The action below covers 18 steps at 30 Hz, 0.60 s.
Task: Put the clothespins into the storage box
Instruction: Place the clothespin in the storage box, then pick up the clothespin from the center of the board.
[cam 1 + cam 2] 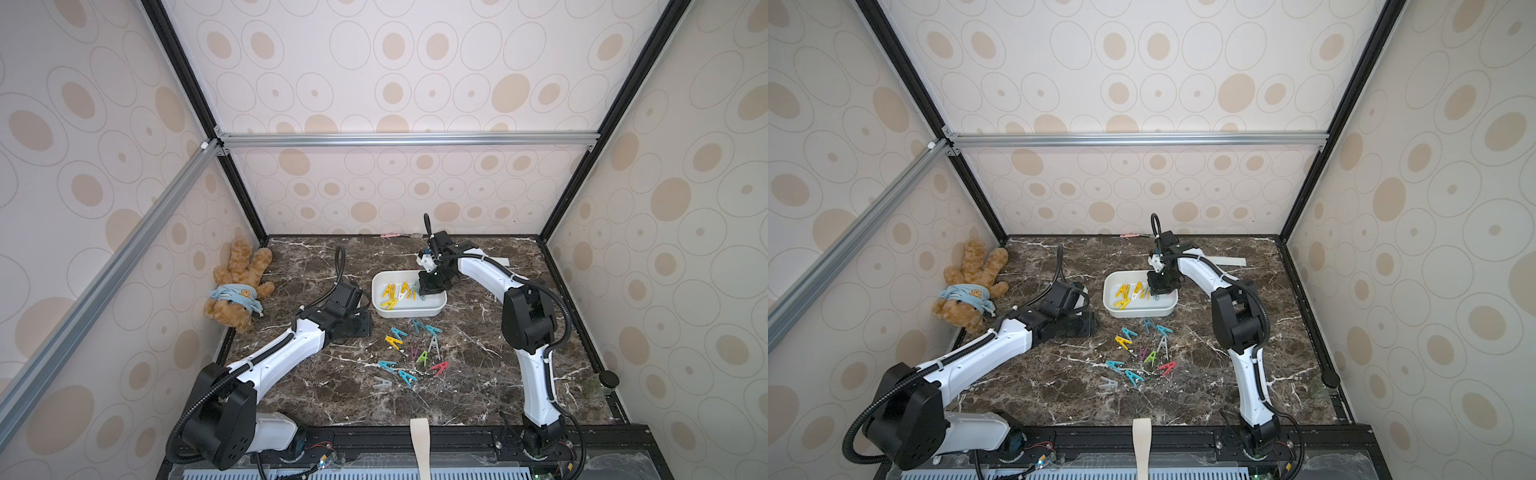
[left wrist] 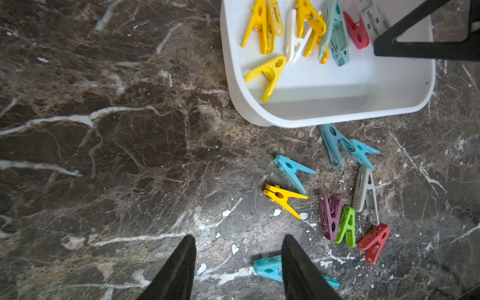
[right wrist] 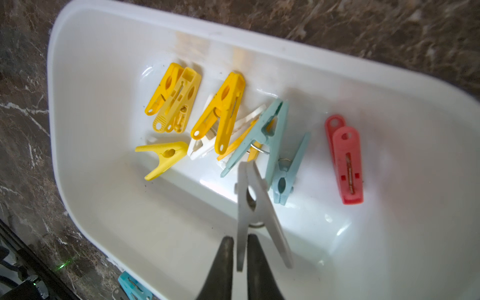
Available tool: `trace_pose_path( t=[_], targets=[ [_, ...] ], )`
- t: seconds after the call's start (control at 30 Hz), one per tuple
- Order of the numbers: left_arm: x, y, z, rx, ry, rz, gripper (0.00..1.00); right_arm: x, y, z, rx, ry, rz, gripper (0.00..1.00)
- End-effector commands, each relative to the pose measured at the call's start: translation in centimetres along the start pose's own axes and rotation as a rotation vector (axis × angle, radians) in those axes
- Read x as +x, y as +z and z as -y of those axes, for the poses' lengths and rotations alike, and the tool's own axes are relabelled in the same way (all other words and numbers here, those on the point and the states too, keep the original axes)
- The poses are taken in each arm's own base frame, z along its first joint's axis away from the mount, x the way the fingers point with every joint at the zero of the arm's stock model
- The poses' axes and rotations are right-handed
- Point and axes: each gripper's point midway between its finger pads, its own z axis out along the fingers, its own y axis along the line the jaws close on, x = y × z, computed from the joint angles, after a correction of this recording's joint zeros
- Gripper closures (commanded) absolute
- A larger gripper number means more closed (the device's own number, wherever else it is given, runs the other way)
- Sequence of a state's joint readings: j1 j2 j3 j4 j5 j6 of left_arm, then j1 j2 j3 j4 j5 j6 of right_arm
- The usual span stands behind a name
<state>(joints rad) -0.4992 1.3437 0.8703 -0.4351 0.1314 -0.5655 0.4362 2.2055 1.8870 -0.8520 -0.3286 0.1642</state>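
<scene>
Right wrist view: right pincer [image 3: 240, 237] pinches a grey clothespin [image 3: 242, 213] by one leg above the storage box [image 3: 130, 220], likely to drop it in; left pincer [image 2: 239, 237] hangs half-open, empty, beside loose clothespins [image 2: 283, 197] near the box.

White-shelled arms [image 1: 286, 353] with black joints [image 1: 530, 320], ribbed cables [image 1: 195, 411], black hands [image 2: 239, 237] [image 3: 240, 237].

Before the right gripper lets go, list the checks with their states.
1. The right gripper is over the storage box: ok.
2. The grey clothespin sits in its grip: ok.
3. The box has bare floor left: ok.
4. The left gripper is open, empty, clear of the box: ok.
5. The table is cleared: not ok; the green clothespin and others lie there.
</scene>
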Motion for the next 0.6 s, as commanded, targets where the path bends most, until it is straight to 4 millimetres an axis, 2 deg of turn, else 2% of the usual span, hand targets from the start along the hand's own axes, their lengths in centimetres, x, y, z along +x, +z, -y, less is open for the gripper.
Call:
trace_pose_path(
  t=[0.0,0.2,0.33,0.47,0.57],
  targets=[
    [0.0,-0.1,0.6,0.012,-0.014,-0.035,0.47,-0.7,-2.0,-0.3,0.006,-0.025,0.034,0.81],
    [1.2,0.3,2.1,0.011,0.028,-0.078,0.48,-0.8,-4.8,-1.4,-0.004,-0.059,0.077,0.77],
    [3.3,0.7,2.7,0.008,0.073,-0.137,0.49,-0.3,-7.6,-2.9,-0.022,-0.081,0.125,0.76],
    [5.6,0.7,3.9,0.010,0.111,-0.184,0.50,1.8,-9.5,-4.2,-0.028,-0.107,0.165,0.75],
    [7.7,0.9,4.4,0.001,0.099,-0.225,0.51,3.9,-9.8,-4.6,-0.037,-0.107,0.184,0.74]
  ],
)
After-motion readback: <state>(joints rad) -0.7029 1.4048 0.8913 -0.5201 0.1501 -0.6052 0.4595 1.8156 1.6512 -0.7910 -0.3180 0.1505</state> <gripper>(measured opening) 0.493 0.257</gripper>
